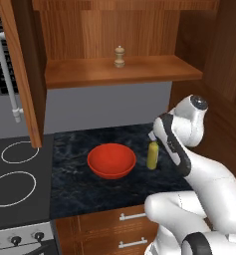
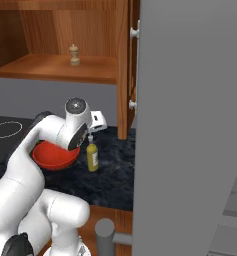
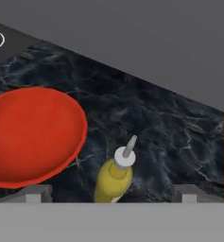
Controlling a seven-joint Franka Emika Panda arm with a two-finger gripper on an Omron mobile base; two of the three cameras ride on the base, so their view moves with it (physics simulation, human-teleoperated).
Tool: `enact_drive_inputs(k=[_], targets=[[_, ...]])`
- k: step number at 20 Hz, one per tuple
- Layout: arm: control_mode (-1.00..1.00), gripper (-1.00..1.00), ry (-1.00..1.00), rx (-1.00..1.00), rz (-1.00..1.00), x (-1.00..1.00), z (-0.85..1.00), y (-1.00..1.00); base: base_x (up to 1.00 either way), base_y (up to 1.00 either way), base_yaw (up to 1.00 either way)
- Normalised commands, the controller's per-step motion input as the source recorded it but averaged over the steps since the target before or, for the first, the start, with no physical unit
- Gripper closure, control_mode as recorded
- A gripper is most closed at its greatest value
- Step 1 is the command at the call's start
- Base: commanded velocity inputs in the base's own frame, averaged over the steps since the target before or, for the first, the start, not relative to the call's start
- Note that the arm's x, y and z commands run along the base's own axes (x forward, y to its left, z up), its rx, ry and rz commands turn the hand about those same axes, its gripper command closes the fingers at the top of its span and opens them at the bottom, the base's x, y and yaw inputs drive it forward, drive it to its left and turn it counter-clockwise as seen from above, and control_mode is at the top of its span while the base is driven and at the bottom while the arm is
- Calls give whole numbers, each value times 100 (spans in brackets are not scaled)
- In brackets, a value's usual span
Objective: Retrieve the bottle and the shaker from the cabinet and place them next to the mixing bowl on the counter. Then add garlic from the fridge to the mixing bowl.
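Progress looks like roughly a third: the yellow squeeze bottle with a white nozzle cap [image 1: 152, 155] stands upright on the dark marbled bench [image 1: 84, 191], just beside the red mixing bowl [image 1: 111, 160] and not touching it. The small wooden shaker with a knobbed top [image 1: 119, 57] sits alone on the open wooden cabinet shelf [image 1: 154, 70], so fetching it is left, and so is the garlic from the grey fridge [image 2: 190, 125]. The bowl looks empty. The hand [image 3: 111, 191] hovers over the bottle with its jaws spread wide to either side, gripping nothing. The bottle's body is smooth and rounded, its nozzle tilted slightly.
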Motion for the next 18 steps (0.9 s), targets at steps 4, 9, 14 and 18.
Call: enact_drive_inputs(k=[4, 9, 14, 18], targets=[[-100, -100, 15, -9, -13, -36, 25, 20, 0, 0, 0], [-100, -100, 0, -6, -25, -42, 2, 10, 0, 0, 0], [-100, -100, 0, 0, -36, -9, 15, 12, 0, 0, 0], [-100, -100, -1, 6, -36, -19, 32, 9, 0, 0, 0]])
